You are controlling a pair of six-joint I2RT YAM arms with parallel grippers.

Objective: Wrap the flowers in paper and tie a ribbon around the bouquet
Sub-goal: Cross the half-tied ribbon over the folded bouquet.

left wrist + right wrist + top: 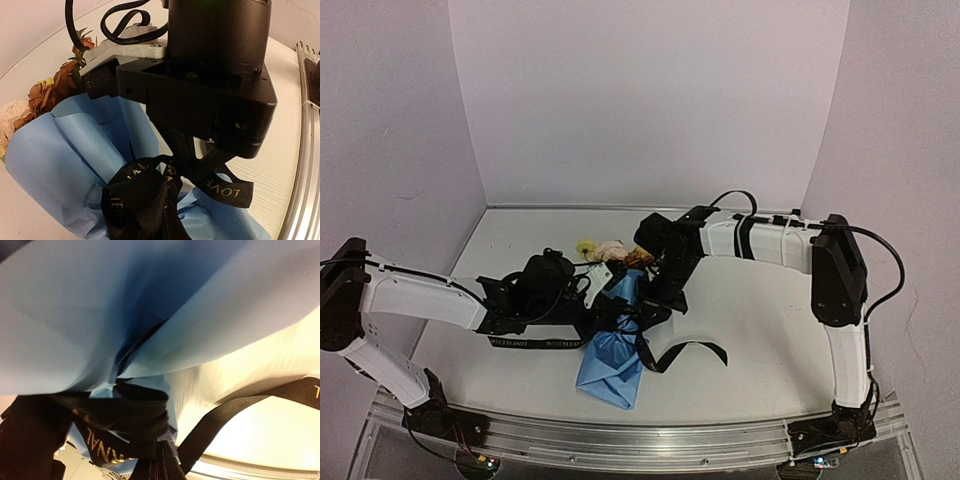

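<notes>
Lying at table [760, 320] centre: light blue paper-cone bouquet [613, 350], long axis 12-to-6, flower heads [610, 250] toward 12. Narrow black lettered ribbon [688, 350] cinched mid-cone. Right gripper [655, 300], in from 1 o'clock, clamped on ribbon, nearer. Left gripper [588, 305] at 9; jaw state unclear.

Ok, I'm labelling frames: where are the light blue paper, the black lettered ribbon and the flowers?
light blue paper sheet [612, 368]: top external view, its crumpled lower end.
flat black lettered ribbon [227, 190]: left wrist view, the loose printed tail.
orange-brown artificial flowers [42, 97]: left wrist view, one head.
</notes>
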